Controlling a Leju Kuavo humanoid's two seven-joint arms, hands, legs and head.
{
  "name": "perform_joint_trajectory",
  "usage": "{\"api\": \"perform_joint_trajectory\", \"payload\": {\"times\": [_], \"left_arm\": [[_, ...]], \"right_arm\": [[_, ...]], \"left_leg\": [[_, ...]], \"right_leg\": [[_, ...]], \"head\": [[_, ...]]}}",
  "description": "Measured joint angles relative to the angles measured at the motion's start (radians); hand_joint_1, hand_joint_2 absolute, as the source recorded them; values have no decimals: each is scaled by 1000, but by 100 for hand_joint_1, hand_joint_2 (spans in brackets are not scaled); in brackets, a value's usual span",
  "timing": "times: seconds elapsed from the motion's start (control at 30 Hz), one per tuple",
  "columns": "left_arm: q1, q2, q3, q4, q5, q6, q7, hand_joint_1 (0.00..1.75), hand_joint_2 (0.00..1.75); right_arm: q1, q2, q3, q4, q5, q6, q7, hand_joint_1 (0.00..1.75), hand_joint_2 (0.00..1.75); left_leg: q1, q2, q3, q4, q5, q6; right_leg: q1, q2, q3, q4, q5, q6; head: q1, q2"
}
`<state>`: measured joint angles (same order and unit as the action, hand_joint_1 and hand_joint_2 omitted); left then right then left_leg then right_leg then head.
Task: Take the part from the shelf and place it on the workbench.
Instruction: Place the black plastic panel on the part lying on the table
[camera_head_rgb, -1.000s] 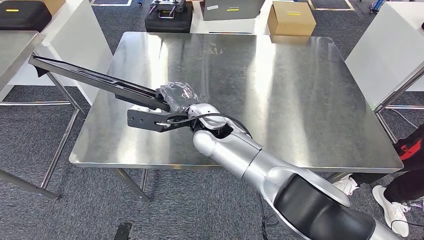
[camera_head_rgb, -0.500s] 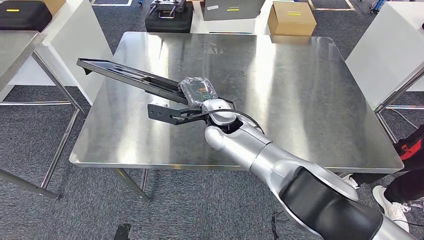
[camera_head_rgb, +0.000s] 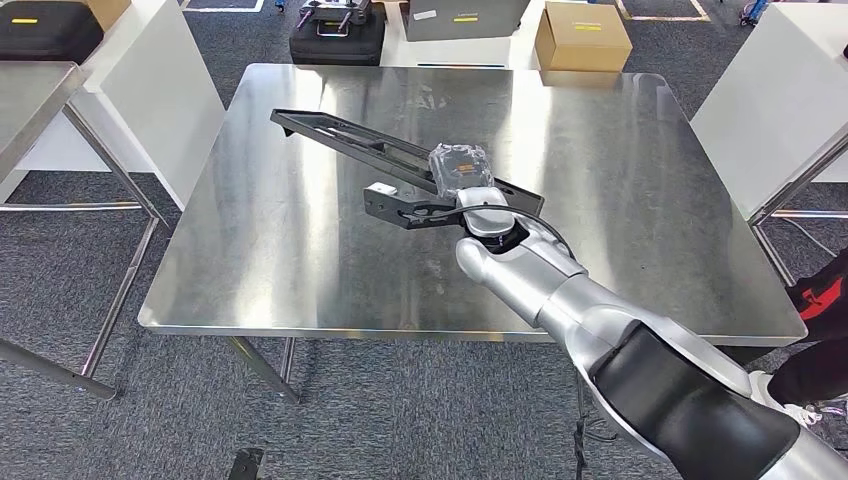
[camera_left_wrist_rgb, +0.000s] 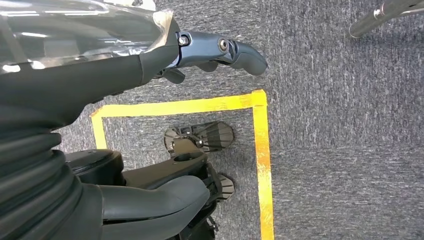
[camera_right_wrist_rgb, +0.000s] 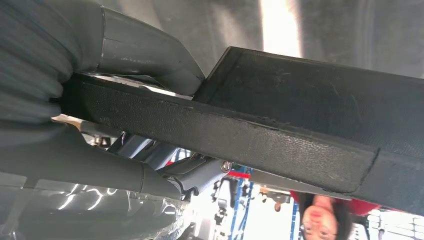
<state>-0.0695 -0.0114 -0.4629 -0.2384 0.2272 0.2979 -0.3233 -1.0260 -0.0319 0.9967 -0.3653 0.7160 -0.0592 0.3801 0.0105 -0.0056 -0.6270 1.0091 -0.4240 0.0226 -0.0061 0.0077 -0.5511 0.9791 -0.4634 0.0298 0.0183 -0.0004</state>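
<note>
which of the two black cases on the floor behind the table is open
The black case directly behind the steel table, its contents exposed; the case at far left is zipped shut.

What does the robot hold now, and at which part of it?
The right hand grips the long black part near its end closest to the robot, above the workbench.

part (camera_head_rgb: 400, 160) over workbench (camera_head_rgb: 620, 200) centre | cardboard box (camera_head_rgb: 582, 37) behind workbench
</note>
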Motion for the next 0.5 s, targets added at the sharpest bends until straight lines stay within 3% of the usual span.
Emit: {"api": "perform_joint_trajectory", "payload": {"times": [0.43, 0.5], "left_arm": [[0, 0, -6, 0, 5, 4, -16, 0, 175], [0, 0, -7, 0, 5, 3, -17, 0, 175]], "right_arm": [[-2, -9, -25, 10, 39, 17, 5, 175, 175], [-2, -10, -26, 11, 40, 18, 5, 87, 87]], "left_leg": [[0, 1, 0, 0, 0, 0], [0, 1, 0, 0, 0, 0]], "right_leg": [[1, 0, 0, 0, 0, 0], [1, 0, 0, 0, 0, 0]], "head": [[0, 0], [0, 0]]}}
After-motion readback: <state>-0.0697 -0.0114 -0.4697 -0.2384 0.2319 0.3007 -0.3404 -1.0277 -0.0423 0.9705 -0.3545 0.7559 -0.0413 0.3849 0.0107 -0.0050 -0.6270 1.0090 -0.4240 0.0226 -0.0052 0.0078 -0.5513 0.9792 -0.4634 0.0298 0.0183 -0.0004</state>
